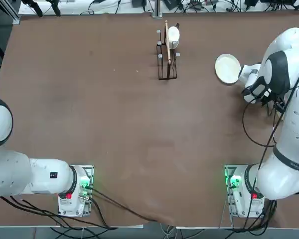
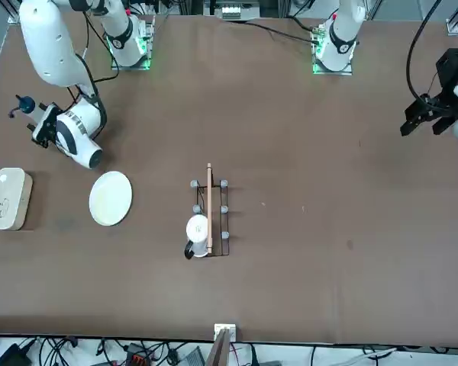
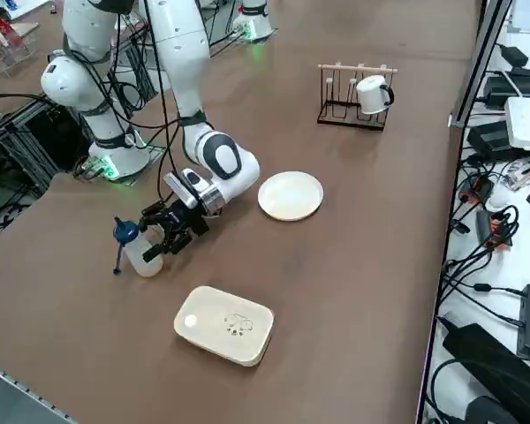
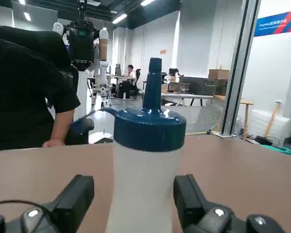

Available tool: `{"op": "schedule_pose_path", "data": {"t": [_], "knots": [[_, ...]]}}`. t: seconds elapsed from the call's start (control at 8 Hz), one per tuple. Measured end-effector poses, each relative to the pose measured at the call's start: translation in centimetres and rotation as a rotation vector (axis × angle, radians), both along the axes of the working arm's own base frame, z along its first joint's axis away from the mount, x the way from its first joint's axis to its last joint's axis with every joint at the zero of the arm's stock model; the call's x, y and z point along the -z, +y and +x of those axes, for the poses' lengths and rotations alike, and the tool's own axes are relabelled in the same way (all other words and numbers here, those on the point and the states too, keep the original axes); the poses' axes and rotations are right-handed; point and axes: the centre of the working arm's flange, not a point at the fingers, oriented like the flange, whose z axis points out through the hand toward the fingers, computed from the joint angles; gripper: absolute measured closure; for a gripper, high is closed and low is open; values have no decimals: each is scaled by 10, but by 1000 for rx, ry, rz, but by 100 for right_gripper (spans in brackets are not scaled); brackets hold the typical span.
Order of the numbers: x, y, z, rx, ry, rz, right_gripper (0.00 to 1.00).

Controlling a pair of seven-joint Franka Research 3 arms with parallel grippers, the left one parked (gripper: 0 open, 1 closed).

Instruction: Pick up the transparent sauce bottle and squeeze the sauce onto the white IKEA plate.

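A: Where was the right tool (image 3: 163, 240)?

B: Low over the brown counter (image 1: 114, 124), near its right edge. Its fingers (image 4: 72, 199) stood apart on either side of the transparent sauce bottle (image 3: 141, 253), with a gap showing on each side in the wrist view.

A: And the bottle?

B: Upright on the counter, blue top (image 4: 150, 126) uppermost. The white IKEA plate (image 3: 291, 195) lay flat near the arm, apart from the bottle. A white rounded-rectangular dish (image 3: 224, 324) sat beside them.

A: Anything else?

B: A wire rack (image 1: 166, 56) with a white mug (image 3: 372, 94) stood farther along. Beyond the counter was a bright hall, with a person in a black shirt (image 4: 26, 92) close by.
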Motion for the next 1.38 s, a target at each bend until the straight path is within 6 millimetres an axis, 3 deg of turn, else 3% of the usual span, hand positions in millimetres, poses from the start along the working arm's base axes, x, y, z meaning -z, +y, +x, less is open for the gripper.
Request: {"op": "schedule_pose_path", "data": {"t": [0.75, 1.38], "knots": [[1, 4, -2, 15, -3, 8, 0], [-2, 25, 4, 31, -32, 34, 0]]}}
